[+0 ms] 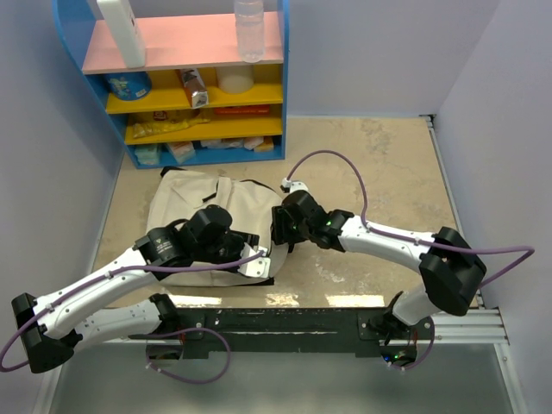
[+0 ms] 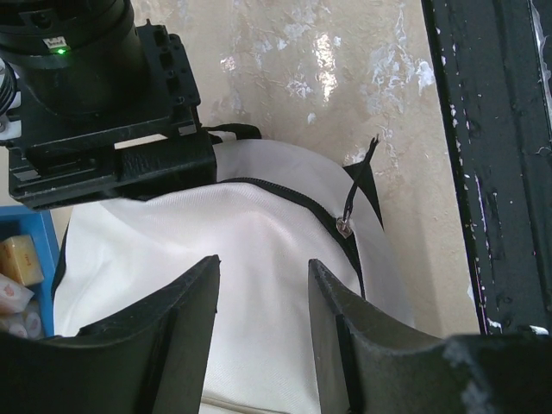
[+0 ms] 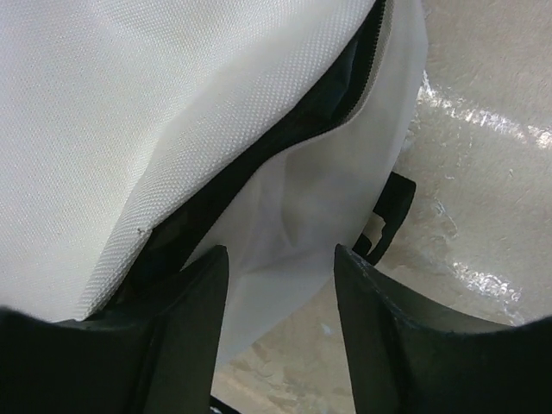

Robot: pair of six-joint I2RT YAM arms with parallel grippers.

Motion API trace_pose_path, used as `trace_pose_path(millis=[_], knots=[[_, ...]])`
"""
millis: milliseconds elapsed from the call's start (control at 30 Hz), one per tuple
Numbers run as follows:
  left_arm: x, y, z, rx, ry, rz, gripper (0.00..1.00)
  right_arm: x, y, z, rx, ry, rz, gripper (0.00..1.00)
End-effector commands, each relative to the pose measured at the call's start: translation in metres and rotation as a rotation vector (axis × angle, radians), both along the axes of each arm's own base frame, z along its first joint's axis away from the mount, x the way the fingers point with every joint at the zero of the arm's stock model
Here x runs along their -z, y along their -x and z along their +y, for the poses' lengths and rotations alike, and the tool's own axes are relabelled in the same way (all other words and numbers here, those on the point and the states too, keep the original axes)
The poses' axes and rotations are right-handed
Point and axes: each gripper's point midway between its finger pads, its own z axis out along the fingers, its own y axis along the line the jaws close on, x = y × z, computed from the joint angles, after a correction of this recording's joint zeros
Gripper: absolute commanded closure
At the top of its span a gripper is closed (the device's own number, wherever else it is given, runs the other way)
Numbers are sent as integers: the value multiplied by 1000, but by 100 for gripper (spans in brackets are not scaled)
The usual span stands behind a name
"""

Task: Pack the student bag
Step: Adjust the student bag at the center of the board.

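Note:
The student bag (image 1: pixel 194 203) is a cream fabric backpack lying flat on the table, left of centre. My left gripper (image 1: pixel 226 244) hovers over its near part, open, with bare cream fabric (image 2: pixel 259 285) between the fingers. A black zipper with a black cord pull (image 2: pixel 343 227) runs just beyond it. My right gripper (image 1: pixel 278 231) is at the bag's right edge, open, its fingers either side of the cream rim (image 3: pixel 285 250) by the open zipper slit, where dark lining (image 3: pixel 224 203) shows. A black strap (image 3: pixel 392 216) lies beyond.
A blue shelf unit (image 1: pixel 185 82) with yellow and pink shelves holding snacks, a cup and bottles stands at the back left. Grey walls close in left and right. The black mounting rail (image 1: pixel 285 317) runs along the near edge. A purple cable (image 1: pixel 362 185) loops over the right arm.

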Motion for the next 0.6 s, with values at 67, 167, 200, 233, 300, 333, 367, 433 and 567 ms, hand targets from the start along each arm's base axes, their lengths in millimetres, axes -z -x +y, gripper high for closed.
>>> trace_pose_path(millis=[67, 167, 200, 233, 300, 333, 367, 433, 567], knots=[[-4, -1, -1, -3, 28, -16, 50, -44, -5, 25, -13, -125, -75, 41], [-3, -1, 0, -2, 26, -17, 50, -49, -2, 34, -27, -141, -79, 41], [-3, -1, 0, -5, 27, -17, 50, -50, -2, 37, -30, -144, -81, 41], [-3, -2, 0, -7, 28, -18, 50, -53, 1, 40, -39, -147, -85, 41], [-2, -1, 1, -7, 25, -17, 50, -62, 2, 44, -47, -157, -99, 41], [-2, -1, 1, -5, 27, -18, 50, -64, 4, 44, -49, -152, -100, 41], [-1, -1, 2, -8, 25, -15, 50, -70, 3, 44, -48, -160, -110, 41], [-1, 0, 2, -5, 27, -15, 50, -73, 4, 44, -49, -149, -118, 41], [-2, -1, 1, -5, 32, -19, 50, -58, 0, 40, -38, -81, -107, 42]])
